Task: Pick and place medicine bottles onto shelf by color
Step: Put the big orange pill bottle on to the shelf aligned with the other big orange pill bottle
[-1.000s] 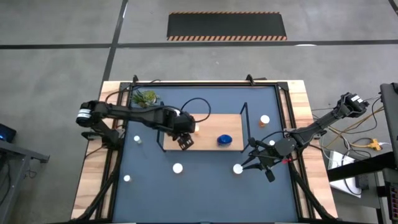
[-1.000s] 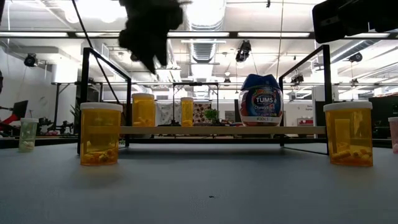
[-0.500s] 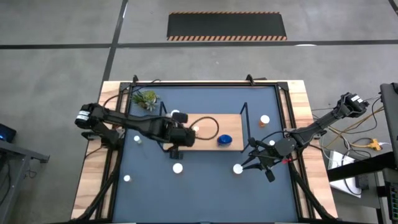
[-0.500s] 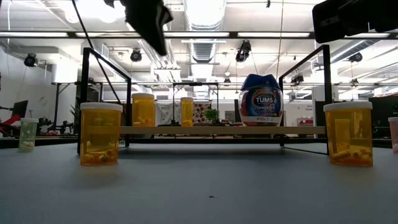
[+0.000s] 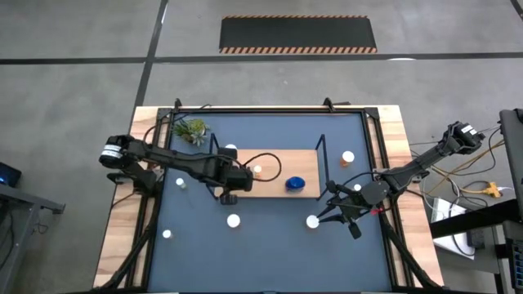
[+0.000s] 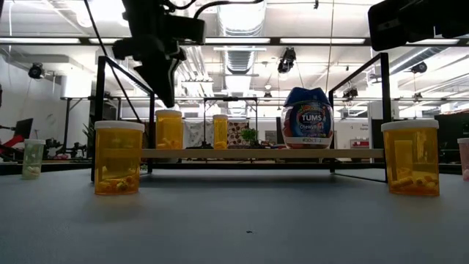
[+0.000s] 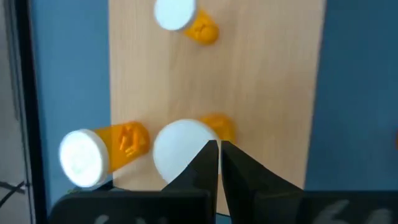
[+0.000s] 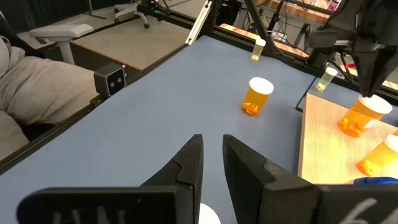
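The light-wood shelf point(image 5: 274, 173) lies mid-table on the blue mat. Orange bottles with white caps stand on it point(image 5: 257, 170) point(image 5: 231, 150), beside the blue bottle point(image 5: 296, 183). My left gripper point(image 5: 228, 194) point(image 6: 164, 99) is shut and empty. It points down just above the cap of an orange bottle point(image 7: 181, 147) point(image 6: 168, 129) at the shelf's left end. My right gripper point(image 5: 328, 211) point(image 8: 212, 155) is open a little and empty, high over the mat on the right. A white-capped orange bottle point(image 5: 312, 220) stands well below its fingertips.
More orange bottles stand on the mat point(image 5: 234, 220) point(image 5: 348, 157) point(image 6: 118, 158) point(image 6: 410, 157). Tiny bottles stand at the left point(image 5: 181, 183) point(image 5: 167, 233). A green plant point(image 5: 192, 128) sits at the far left. Black wire frames point(image 5: 322, 163) rise at the shelf's short ends.
My left gripper has moved a little left over the shelf's left part. It has come down until its tips hang just above an orange bottle's cap. The bottles have not moved.
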`<state>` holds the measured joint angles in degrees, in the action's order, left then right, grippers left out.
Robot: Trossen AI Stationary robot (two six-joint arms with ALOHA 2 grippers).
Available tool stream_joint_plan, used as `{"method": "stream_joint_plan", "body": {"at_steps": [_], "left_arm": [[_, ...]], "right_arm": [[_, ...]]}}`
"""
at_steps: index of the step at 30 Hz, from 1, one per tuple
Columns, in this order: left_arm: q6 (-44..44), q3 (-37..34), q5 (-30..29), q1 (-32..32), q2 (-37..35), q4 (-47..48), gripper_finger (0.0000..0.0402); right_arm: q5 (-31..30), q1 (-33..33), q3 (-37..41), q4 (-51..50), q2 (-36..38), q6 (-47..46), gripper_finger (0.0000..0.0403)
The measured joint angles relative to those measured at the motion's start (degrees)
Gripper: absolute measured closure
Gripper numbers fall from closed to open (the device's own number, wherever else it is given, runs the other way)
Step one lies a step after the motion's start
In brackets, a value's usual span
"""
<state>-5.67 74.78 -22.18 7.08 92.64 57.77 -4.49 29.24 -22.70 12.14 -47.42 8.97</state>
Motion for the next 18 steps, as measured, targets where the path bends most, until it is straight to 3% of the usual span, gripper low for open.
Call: {"method": "stream_joint_plan", "body": {"at_steps": [18], "left_arm": [[-3.31,-2.99,-3.01,-0.34,-0.26,-0.16,0.04]], "right_arm": [[-0.02,0.02,0.0,-0.88,-0.02,-0.39,0.0351]]}}
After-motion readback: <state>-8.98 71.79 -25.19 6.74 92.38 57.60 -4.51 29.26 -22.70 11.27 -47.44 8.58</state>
